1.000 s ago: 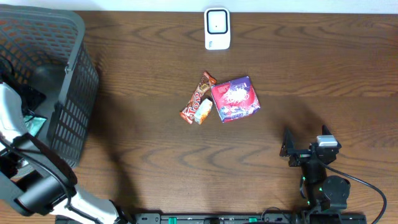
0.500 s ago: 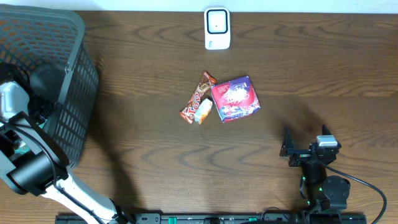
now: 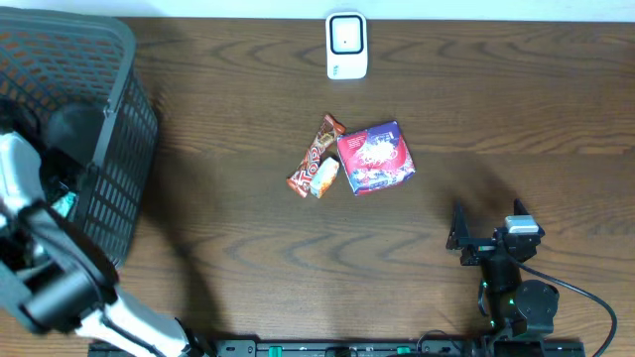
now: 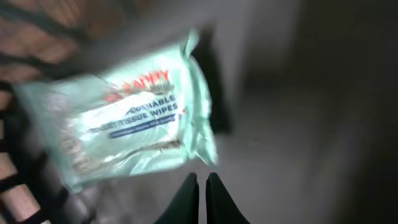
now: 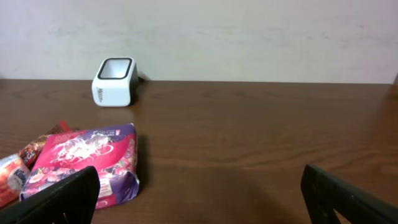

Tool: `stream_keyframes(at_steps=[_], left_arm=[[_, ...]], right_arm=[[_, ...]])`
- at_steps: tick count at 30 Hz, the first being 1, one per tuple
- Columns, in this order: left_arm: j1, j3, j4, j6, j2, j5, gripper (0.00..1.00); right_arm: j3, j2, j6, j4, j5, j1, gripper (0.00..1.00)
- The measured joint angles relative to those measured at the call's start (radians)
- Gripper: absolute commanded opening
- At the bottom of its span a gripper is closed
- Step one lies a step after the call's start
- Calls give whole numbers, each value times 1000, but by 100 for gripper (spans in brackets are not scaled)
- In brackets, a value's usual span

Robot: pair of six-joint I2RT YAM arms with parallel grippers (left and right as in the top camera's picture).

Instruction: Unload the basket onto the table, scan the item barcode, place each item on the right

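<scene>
Just beyond the closed left fingers (image 4: 186,202), the blurred wipes pack (image 4: 124,127)

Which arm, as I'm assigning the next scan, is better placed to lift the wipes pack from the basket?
Left. The left gripper is shut inside the basket beside the wipes pack; the right gripper sits open across the table.

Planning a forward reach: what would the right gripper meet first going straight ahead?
For the right gripper the way looks free: bare table to the far wall, depth unclear; purple packet lies left.
</scene>
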Motion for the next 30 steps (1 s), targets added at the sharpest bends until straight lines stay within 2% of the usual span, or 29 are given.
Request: stream_keyframes(at_steps=[3, 4, 5, 6, 9, 11, 12, 21, 28, 30], left_arm=[[0, 2, 36, 0, -190, 32, 7], [0, 4, 38, 0, -233, 39, 13], [0, 6, 39, 0, -264, 42, 25], [0, 8, 39, -3, -283, 45, 41], [0, 8, 34, -8, -280, 49, 73], [0, 8, 38, -8, -234, 53, 85], [0, 8, 46, -8, -209, 51, 96], [0, 8, 95, -22, -11, -77, 100], [0, 8, 113, -81, 101, -184, 100], [0, 8, 113, -83, 149, -196, 96]], right_arm=[[0, 0, 0, 0, 0, 0, 99], [0, 0, 0, 0, 0, 0, 99], [0, 0, 0, 0, 0, 0, 99], [0, 0, 0, 0, 0, 0, 99], [0, 0, 0, 0, 0, 0, 99], [0, 0, 0, 0, 0, 0, 99], [0, 0, 0, 0, 0, 0, 99], [0, 0, 0, 0, 0, 0, 99], [0, 0, 0, 0, 0, 0, 99], [0, 0, 0, 0, 0, 0, 99]])
